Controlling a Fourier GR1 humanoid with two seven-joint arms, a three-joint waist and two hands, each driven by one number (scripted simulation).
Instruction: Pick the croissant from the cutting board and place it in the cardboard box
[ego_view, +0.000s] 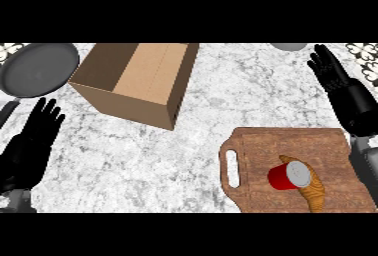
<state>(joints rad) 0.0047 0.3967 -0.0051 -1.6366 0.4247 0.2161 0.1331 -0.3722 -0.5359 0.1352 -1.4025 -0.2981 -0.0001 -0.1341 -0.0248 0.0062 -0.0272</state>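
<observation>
The right hand (341, 85), black and jointed, is showing at the upper right of the frame with its fingers stretched straight toward the top edge, released and holding nothing; its grey forearm is running down the right edge. It is hanging above bare counter (214, 95), just beyond the top right corner of the cutting board (255, 150).

The left hand (33, 140) is resting at the left edge, fingers up and spread, likewise released and grasping nothing.

The cutting board is lying in the lower right of the frame, a brown slab with a mottled wood grain, rounded corners and a slot handle cut through its left side. On it the croissant (316, 192) is lying, a golden, ridged crescent tapering to a point near the board's lower edge. A short red cylinder with a pale grey end (289, 176) is standing upright, touching the croissant's upper part.

The cardboard box (140, 80) is sitting in the upper middle, well apart from the board, plain tan with its top open and no readable print.

A dark grey round pan (38, 69) is occupying the upper left corner. A pale rounded object (288, 46) is peeking in at the top edge. The counter is white marble with grey veining.
</observation>
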